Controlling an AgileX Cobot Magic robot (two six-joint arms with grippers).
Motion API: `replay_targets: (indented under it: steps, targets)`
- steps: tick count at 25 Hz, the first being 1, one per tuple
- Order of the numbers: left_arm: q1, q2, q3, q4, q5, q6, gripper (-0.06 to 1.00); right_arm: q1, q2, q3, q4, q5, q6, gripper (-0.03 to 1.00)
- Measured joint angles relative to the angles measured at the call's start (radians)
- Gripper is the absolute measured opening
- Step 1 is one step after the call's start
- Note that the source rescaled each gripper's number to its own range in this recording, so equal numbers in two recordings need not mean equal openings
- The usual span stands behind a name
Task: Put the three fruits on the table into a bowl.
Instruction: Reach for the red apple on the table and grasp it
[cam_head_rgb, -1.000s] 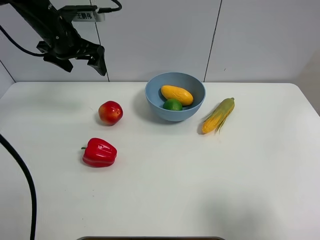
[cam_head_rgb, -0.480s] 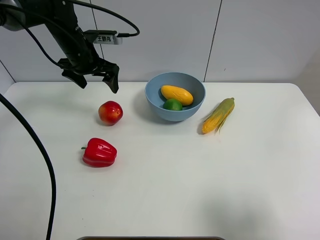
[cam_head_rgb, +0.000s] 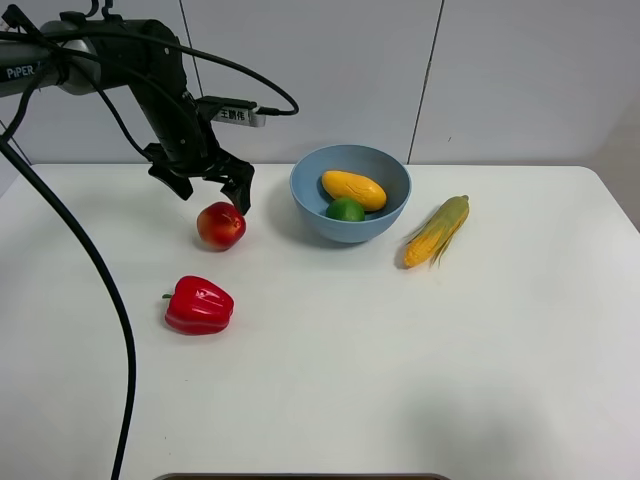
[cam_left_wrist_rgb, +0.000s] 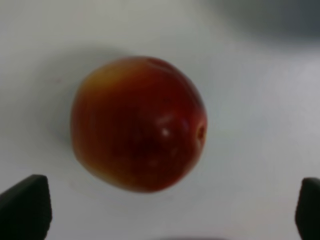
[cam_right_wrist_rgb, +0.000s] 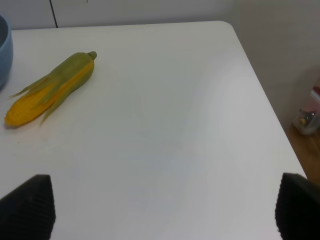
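Note:
The red apple with a yellow blush (cam_head_rgb: 221, 225) lies on the white table (cam_head_rgb: 400, 350), left of the light blue bowl (cam_head_rgb: 300, 190). The yellow-orange mango (cam_head_rgb: 353, 188) and the green lime (cam_head_rgb: 346, 210) lie inside the bowl. My left gripper (cam_head_rgb: 213, 190) is open and hangs just above and behind the apple. In the left wrist view the apple (cam_left_wrist_rgb: 138, 123) fills the middle, with my left gripper (cam_left_wrist_rgb: 167, 215) spread wide on either side of it, not touching. My right gripper (cam_right_wrist_rgb: 162, 210) is open and empty over the table's right part; it is out of the high view.
A glossy red bell pepper (cam_head_rgb: 199, 305) lies in front of the apple. A corn cob with green husk (cam_head_rgb: 437, 230) lies right of the bowl and shows in the right wrist view (cam_right_wrist_rgb: 50, 90), with the bowl's edge (cam_right_wrist_rgb: 4, 50) beside it. The left arm's black cable loops down the left side.
My left gripper has come down and to the right from high at the back left and now hangs open right over the apple. The fruits, pepper and corn have not moved.

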Motion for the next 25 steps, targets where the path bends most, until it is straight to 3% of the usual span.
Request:
replay_targets:
  steps: [10, 25]
  targets:
    - [0.0, 0.064, 0.0, 0.008, -0.073, 0.024, 1.0, 0.0, 0.0, 0.0, 0.0, 0.0, 0.0, 0.69]
    - [0.0, 0.128, 0.0, 0.088, -0.124, 0.028, 1.0, 0.0, 0.0, 0.0, 0.0, 0.0, 0.0, 0.69]
